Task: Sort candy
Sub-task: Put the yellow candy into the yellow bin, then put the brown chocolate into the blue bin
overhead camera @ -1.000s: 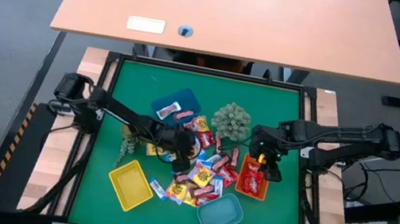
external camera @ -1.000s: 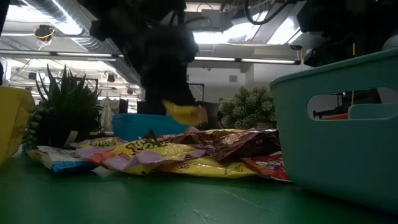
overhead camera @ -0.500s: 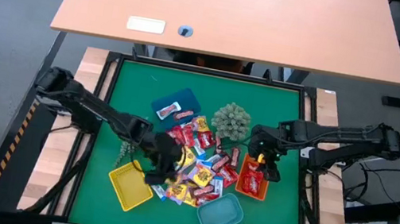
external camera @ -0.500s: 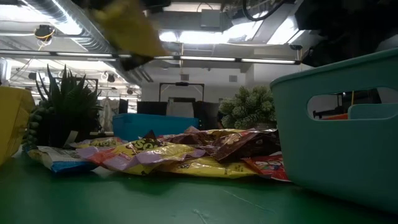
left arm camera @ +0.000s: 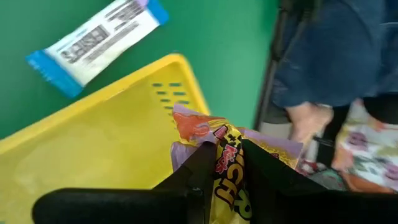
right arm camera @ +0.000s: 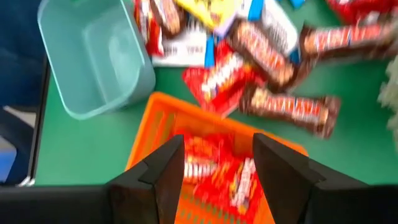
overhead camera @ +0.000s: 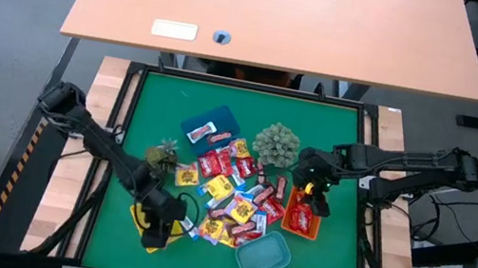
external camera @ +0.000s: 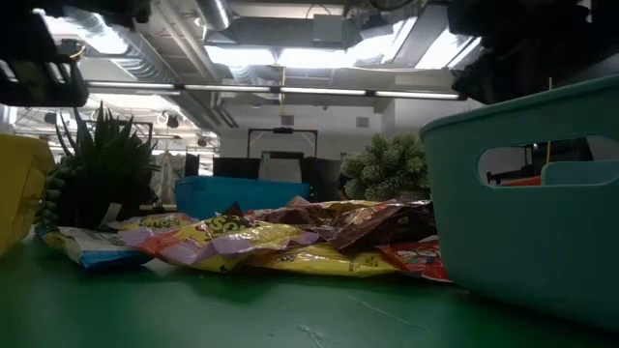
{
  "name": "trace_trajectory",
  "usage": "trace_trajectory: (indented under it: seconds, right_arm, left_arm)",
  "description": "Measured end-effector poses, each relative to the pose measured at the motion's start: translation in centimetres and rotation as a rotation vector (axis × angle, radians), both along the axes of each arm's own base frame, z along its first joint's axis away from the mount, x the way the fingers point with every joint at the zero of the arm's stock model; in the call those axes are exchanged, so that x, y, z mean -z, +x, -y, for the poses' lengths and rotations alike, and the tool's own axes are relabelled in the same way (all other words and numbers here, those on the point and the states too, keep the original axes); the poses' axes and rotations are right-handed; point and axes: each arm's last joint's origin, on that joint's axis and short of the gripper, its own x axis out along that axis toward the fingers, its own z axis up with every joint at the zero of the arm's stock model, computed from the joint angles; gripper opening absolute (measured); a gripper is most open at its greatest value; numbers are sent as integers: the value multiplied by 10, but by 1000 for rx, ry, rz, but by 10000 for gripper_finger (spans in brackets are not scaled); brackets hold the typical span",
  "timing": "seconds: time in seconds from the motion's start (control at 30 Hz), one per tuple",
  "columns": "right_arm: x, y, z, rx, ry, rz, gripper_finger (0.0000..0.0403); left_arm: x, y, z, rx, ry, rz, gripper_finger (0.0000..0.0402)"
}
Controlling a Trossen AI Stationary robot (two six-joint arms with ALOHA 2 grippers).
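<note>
The left gripper (overhead camera: 158, 229) has swung down-left over the yellow tray (left arm camera: 93, 149), fingers clamped on a yellow candy (left arm camera: 227, 168), lettering unreadable. Right gripper (right arm camera: 217, 163), fingers apart, hovers over the orange tray (right arm camera: 155, 124), probably clear.

Overhead sees the whole table (overhead camera: 143, 100); low and wrist cameras sit close.

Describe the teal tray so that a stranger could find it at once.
On the green table, look at the near edge of the candy pile. The teal tray lies there, beside the orange tray. Unlike the orange one, it holds no candy.
</note>
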Motion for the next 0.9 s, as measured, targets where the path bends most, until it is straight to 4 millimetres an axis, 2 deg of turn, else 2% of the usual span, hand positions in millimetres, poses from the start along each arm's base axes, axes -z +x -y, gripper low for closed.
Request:
trace_trajectory:
  seconds: [0.2,0.33,0.67,0.8,0.9]
  right_arm:
    - [-4,7,-1,0,6,83,191]
    - [-5,9,-1,0,8,108,191]
    - [-11,21,-1,-2,3,244,191]
    - [-7,33,-1,-43,-48,311,191]
    - [3,45,-2,-82,-73,319,191]
  left_arm:
    - [6,-13,-1,-102,82,-147,62]
    - [9,-18,-5,-164,122,-214,81]
    - [10,-17,-8,-205,194,-178,164]
    - [9,-16,-9,-213,206,-161,178]
    - [9,-14,-9,-230,224,-128,178]
